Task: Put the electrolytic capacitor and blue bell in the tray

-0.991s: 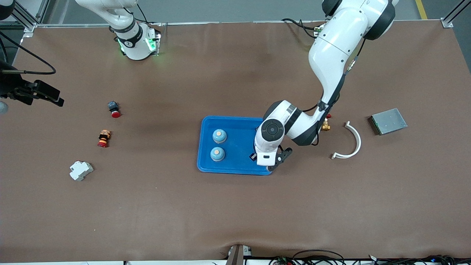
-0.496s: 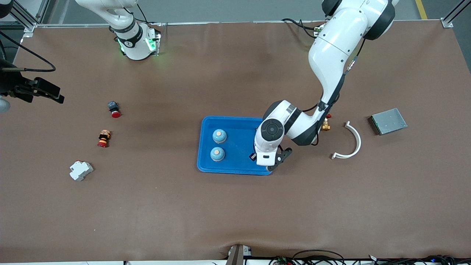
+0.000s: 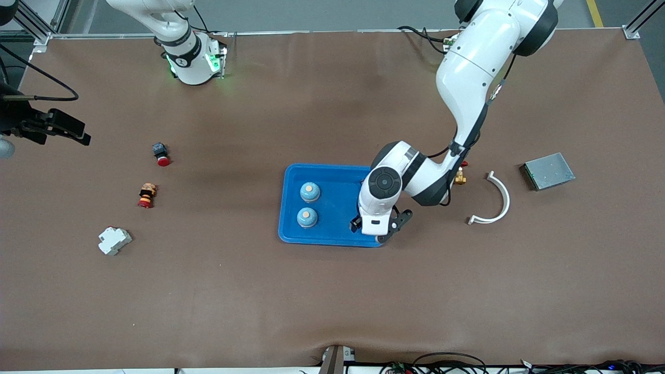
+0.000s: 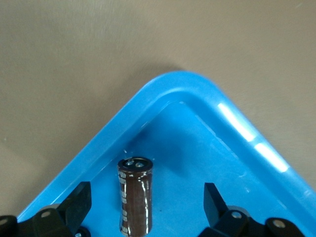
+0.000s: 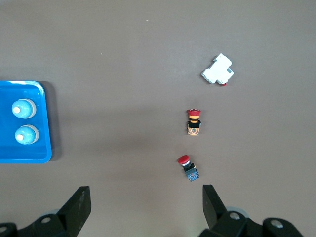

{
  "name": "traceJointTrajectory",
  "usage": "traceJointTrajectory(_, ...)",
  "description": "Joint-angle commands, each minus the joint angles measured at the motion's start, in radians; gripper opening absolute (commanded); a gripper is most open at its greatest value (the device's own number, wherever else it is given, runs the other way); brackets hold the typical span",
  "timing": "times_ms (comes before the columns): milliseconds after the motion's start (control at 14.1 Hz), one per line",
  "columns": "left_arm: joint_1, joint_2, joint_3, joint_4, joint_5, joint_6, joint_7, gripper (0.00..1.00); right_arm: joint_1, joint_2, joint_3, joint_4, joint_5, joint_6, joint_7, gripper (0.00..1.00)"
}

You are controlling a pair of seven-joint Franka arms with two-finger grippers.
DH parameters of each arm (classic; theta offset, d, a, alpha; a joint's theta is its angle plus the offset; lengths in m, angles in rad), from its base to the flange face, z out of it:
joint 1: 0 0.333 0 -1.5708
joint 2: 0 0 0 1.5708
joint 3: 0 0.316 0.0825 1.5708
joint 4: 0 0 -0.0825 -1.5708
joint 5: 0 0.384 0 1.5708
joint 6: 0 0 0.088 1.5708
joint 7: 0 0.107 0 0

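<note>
We note the left gripper [image 4: 143, 207] low over the near corner of the tray [image 3: 332, 176], at the tray's end toward the left arm; a second ago it was clamped, and its fingers [image 4: 79, 202] now stand wide apart. The electrolytic capacitor [image 4: 135, 195] lies on its side on the tray floor between them, touched by neither, so we judge it released and delivered. Both blue bells [image 3: 309, 191] sit in the tray already, one nearer the front camera than the other, toward the right arm's end. By our reading the task's things are all in place and only a withdrawal remains. The capacitor lies close to the raised rim at that corner, and it is round and narrow; a sideways brush from a finger could roll it, so a straight lift looks safest. Open table lies all around the tray. The right gripper [image 5: 143, 207] waits with its jaws spread, high over bare table near two red-capped push buttons [image 5: 193, 121] and a white block [image 5: 217, 69].
</note>
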Motion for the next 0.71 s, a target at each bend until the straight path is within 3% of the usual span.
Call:
traceJointTrajectory(0, 0.001, -0.077, 0.010, -0.005, 0.068, -0.083, -0.013, 1.00, -0.019, -0.017, 0.012, -0.003, 0.001, -0.012, -0.018, 1.00)
traceJointTrajectory(212, 0.050, -0.139, 0.006, -0.005, 0.073, -0.146, 0.042, 1.00, -0.018, -0.017, 0.014, -0.003, -0.016, -0.012, -0.024, 1.00)
traceJointTrajectory(637, 0.177, -0.270, -0.007, -0.006, 0.010, -0.344, 0.336, 1.00, -0.018, -0.017, 0.012, -0.004, -0.019, -0.011, -0.030, 1.00)
